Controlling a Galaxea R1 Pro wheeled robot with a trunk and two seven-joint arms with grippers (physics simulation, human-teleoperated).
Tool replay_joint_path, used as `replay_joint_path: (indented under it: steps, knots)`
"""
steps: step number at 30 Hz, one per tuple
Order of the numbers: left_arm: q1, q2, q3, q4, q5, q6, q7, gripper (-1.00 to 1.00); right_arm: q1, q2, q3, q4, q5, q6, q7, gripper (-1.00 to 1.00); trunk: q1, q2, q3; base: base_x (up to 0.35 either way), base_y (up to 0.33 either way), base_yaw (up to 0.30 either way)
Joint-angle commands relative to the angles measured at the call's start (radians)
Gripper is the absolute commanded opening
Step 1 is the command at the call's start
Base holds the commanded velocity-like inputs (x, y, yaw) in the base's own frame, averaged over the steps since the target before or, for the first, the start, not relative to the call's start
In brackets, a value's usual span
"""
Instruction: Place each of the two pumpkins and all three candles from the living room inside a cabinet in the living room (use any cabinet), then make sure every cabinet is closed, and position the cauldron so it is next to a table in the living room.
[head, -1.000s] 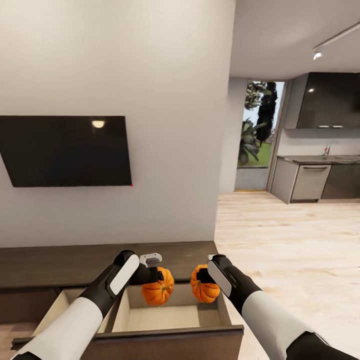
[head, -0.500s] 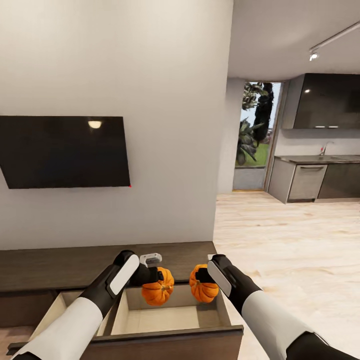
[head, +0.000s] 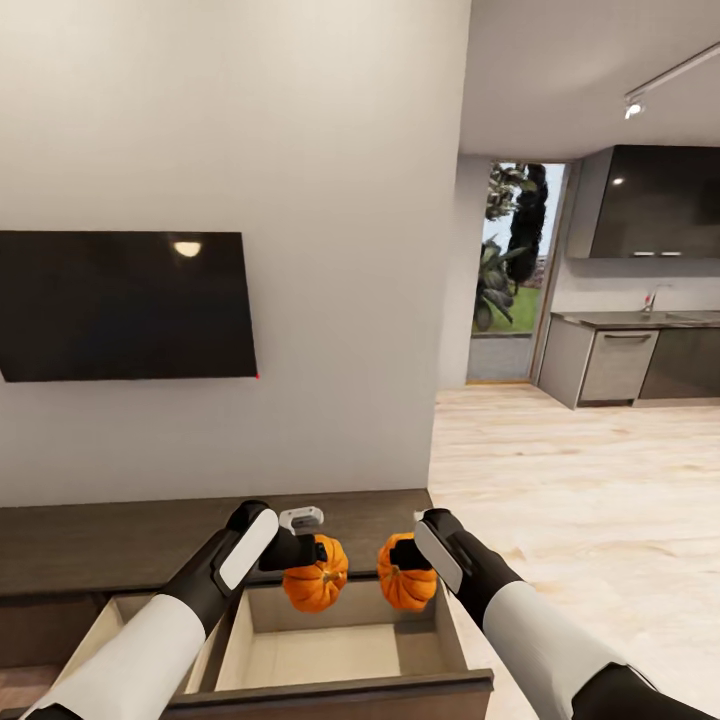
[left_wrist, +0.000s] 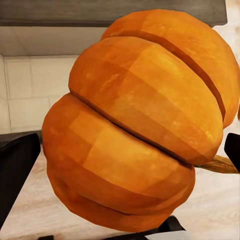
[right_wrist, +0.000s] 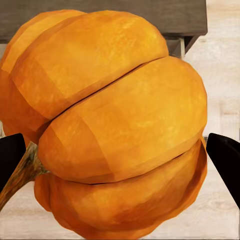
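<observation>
Two pumpkins hang just above the open drawer (head: 330, 650) of the cabinet (head: 120, 545), the left pumpkin (head: 315, 583) clamped in the left gripper (head: 312, 555) and the right pumpkin (head: 405, 582) in the right gripper (head: 402, 556). Over the last second the drawer has slid lower in the head view while both grips held, so the robot appears to be still shifting its body.

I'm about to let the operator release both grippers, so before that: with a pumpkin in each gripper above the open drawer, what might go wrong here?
1. The right gripper holds its pumpkin close to the drawer's right wall; released there, it may clip the edge.
2. The left pumpkin in the left gripper hangs well above the drawer floor, so it may bounce or roll.
3. Dropped together, the pumpkins might knock each other.
</observation>
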Motion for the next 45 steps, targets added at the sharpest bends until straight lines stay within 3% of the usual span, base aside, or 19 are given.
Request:
replay_joint_path:
  steps: [1, 8, 35, 45]
  knots:
    - [-0.001, 0.000, -0.002, -0.001, 0.011, 0.002, 0.010, -1.00, -0.001, -0.001, 0.005, -0.002, -0.009, 0.006, -0.010, -1.00, 0.000, -0.001, -0.001, 0.014, 0.000, 0.000]
    - [-0.001, 0.000, -0.002, 0.000, 0.012, 0.005, 0.010, -1.00, -0.001, 0.009, 0.005, -0.001, -0.008, 0.024, -0.009, -1.00, 0.000, -0.001, -0.001, 0.004, 0.000, 0.000]
    - [-0.002, -0.001, -0.001, 0.035, 0.016, 0.010, 0.004, -1.00, -0.001, 0.025, 0.005, 0.002, -0.008, 0.029, -0.009, -1.00, 0.104, -0.190, -0.086, 0.000, 0.000, 0.000]
    - [-0.003, -0.001, -0.001, 0.036, 0.017, 0.011, 0.004, -1.00, -0.001, 0.027, 0.034, 0.003, -0.008, 0.029, -0.009, -1.00, 0.142, -0.260, -0.117, 0.000, 0.000, 0.000]
